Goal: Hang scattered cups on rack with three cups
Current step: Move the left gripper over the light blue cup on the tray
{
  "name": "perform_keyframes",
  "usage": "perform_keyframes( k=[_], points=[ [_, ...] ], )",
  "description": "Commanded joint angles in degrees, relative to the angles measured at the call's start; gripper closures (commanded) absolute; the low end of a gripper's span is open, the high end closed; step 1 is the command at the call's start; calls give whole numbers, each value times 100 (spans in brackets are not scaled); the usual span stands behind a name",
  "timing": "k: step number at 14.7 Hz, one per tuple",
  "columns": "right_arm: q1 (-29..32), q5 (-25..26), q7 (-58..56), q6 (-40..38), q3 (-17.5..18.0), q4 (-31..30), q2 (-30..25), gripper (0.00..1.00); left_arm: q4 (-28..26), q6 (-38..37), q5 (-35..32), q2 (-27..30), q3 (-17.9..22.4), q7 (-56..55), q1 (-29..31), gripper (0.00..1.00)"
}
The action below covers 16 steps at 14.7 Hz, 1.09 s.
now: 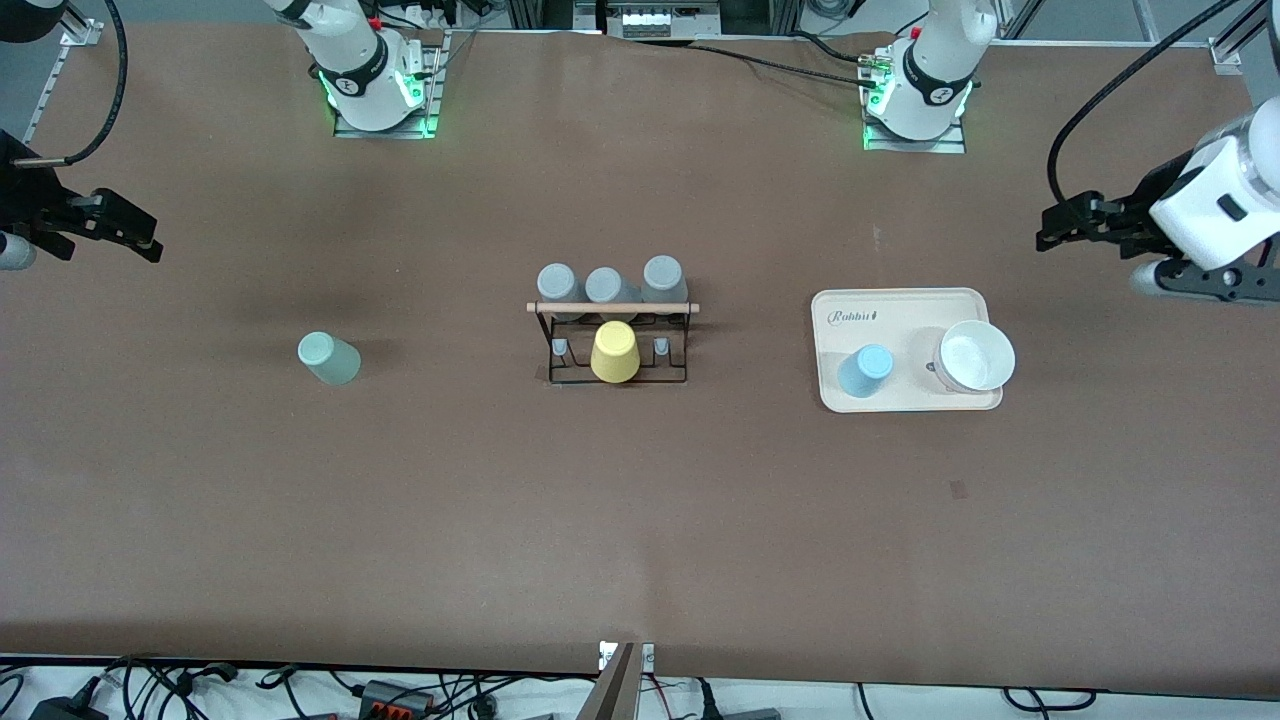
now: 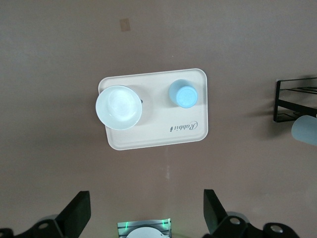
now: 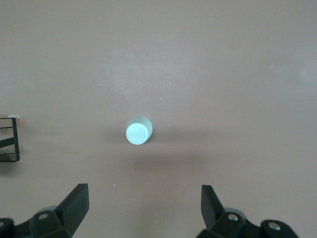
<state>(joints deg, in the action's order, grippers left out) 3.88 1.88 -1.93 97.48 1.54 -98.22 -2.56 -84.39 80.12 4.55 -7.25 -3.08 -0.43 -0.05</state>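
Yellow cup hung already.
Mint cup (image 1: 329, 358) upside down on table, toward right arm's end.
Blue cup (image 1: 865, 370) upside down on tray (image 1: 900, 300).
Rack (image 1: 615, 345) in middle, two pegs free beside yellow cup (image 1: 614, 352).
Left gripper (image 2: 146, 210) high over tray end, spread wide, holding nothing.
Right gripper (image 3: 143, 208) high over mint cup end, spread wide, holding nothing.

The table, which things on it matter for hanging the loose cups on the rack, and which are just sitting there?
Job:
mint green cup, on bare table
light blue cup, on the tray
rack
left hand and right hand, both open, waiting

Lying about:
tray
white bowl
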Motion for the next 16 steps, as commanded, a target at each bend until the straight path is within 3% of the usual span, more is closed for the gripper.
perform_keyframes(
  k=[1, 4, 7, 9, 12, 16],
  points=[
    [60, -83, 52, 8, 66, -4, -17, 0, 98, -14, 90, -145, -26, 61, 32, 0],
    [69, -91, 113, -36, 66, 13, -8, 0, 98, -23, 300, -451, -35, 26, -12, 0],
    [52, -82, 114, 8, 66, 5, -8, 0, 141, 90, 344, -1242, -61, 34, -135, 0],
    [60, -91, 114, 17, 66, 5, -8, 0, 90, 799, 249, -1629, -70, -18, -257, 0],
    [60, -91, 114, 17, 66, 5, -8, 0, 72, 1285, 239, -2280, -61, -18, -346, 0],
    [60, -91, 114, 25, 66, 13, 9, 0, -348, 1874, 213, -2536, -61, -27, -408, 0]
  ],
)
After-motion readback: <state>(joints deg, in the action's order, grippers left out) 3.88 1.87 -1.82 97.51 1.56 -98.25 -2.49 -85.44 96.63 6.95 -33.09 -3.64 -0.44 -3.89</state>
